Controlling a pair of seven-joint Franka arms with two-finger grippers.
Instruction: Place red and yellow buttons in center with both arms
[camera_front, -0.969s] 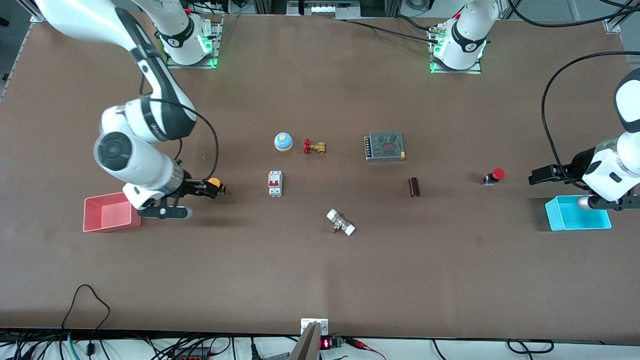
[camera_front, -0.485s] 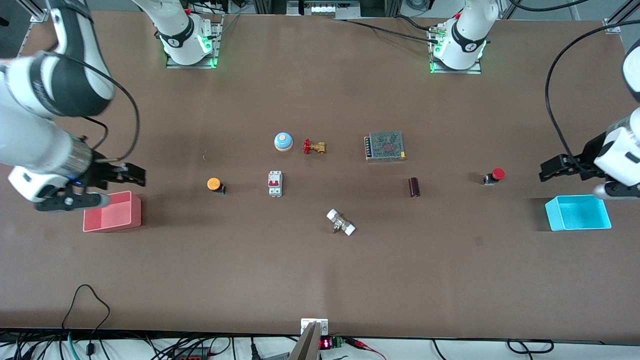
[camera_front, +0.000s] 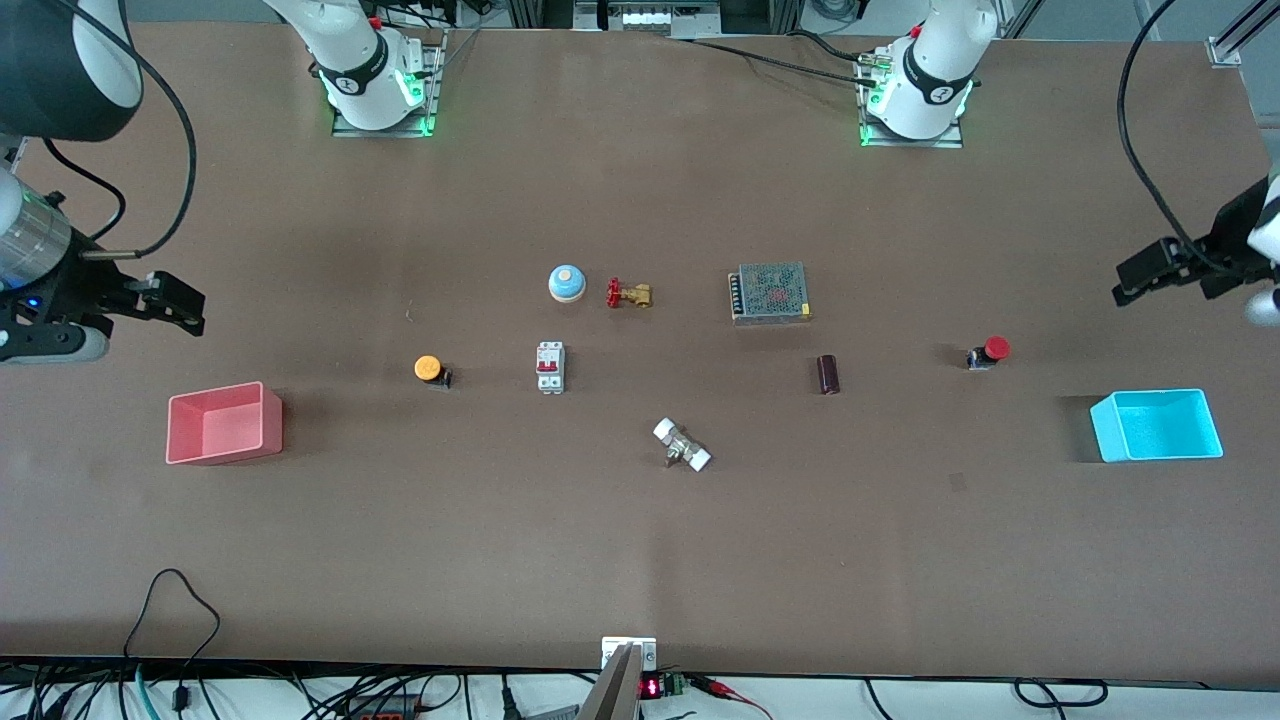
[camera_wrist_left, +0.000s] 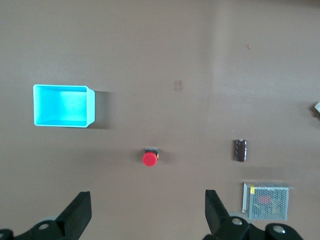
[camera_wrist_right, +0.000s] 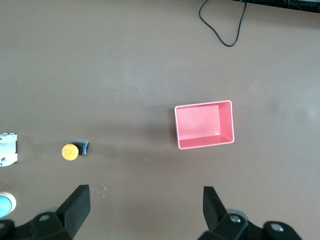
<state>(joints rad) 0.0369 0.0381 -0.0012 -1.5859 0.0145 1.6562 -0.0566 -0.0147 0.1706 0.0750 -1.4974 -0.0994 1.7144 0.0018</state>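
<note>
The yellow button (camera_front: 428, 368) lies on the brown tabletop (camera_front: 700, 360) beside the white breaker, toward the right arm's end; it also shows in the right wrist view (camera_wrist_right: 70, 151). The red button (camera_front: 990, 350) lies toward the left arm's end, between the dark cylinder and the cyan bin; it also shows in the left wrist view (camera_wrist_left: 149, 158). My right gripper (camera_front: 175, 300) is open and empty, high over the table beside the pink bin. My left gripper (camera_front: 1150, 270) is open and empty, high over the table beside the cyan bin. Each also shows in its wrist view (camera_wrist_right: 145, 212) (camera_wrist_left: 148, 215).
A pink bin (camera_front: 224, 423) and a cyan bin (camera_front: 1156, 425) stand at the table's two ends. In the middle lie a white breaker (camera_front: 550, 366), a blue bell (camera_front: 566, 283), a brass valve (camera_front: 629, 294), a power supply (camera_front: 769, 292), a dark cylinder (camera_front: 828, 374) and a white fitting (camera_front: 682, 445).
My right gripper left the yellow button on the table and drew back, rising, past the pink bin. My left gripper drew back and up from the red button. Both buttons stayed put.
</note>
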